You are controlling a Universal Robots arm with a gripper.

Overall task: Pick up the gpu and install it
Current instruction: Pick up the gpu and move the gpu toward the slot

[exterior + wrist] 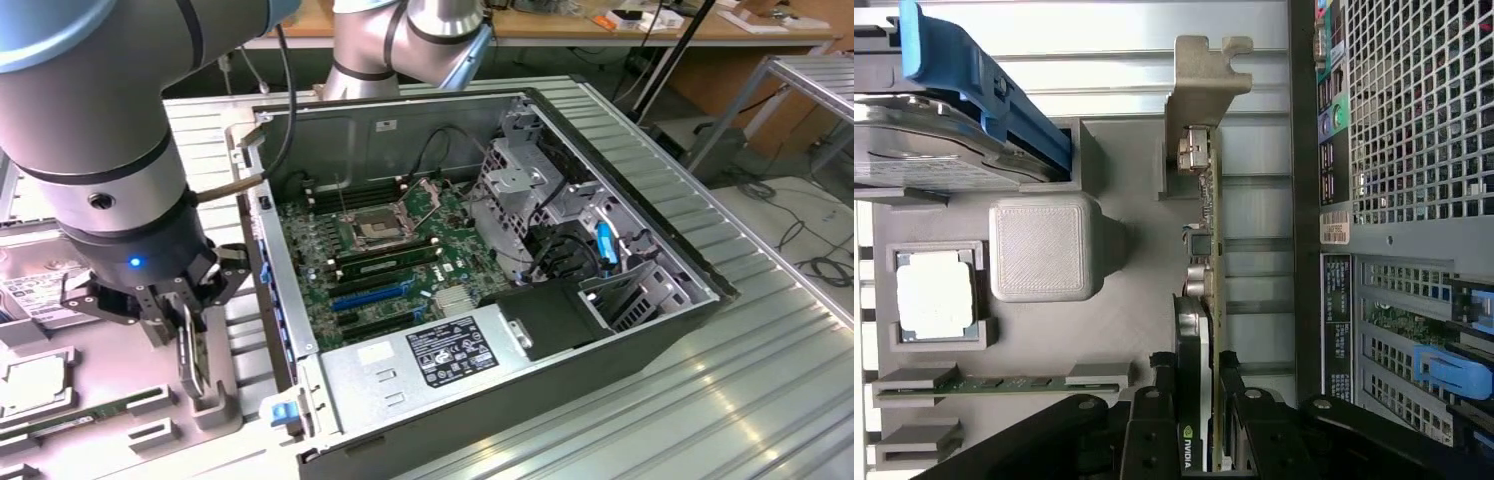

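The gpu (1206, 215) is held on its edge just above a slot of the grey parts tray (1124, 330), its silver bracket (1199, 80) at the far end. My gripper (1194, 410) is shut on the gpu, with a black finger (1152, 400) pressed to each face of the card near its heatsink end. In the exterior view the gripper (187, 320) hangs over the tray at the exterior view's left, just outside the open computer case (641, 250). The gpu (195, 360) shows there as a thin dark strip between the fingers.
The motherboard (387, 250) lies inside the case, with a silver power-supply box (461, 350) at its near end. The tray also holds a hard drive in a blue carrier (974, 75), a processor (936, 295) and a memory stick (1004, 383). The case's perforated rear panel (1404, 120) is close beside the gpu.
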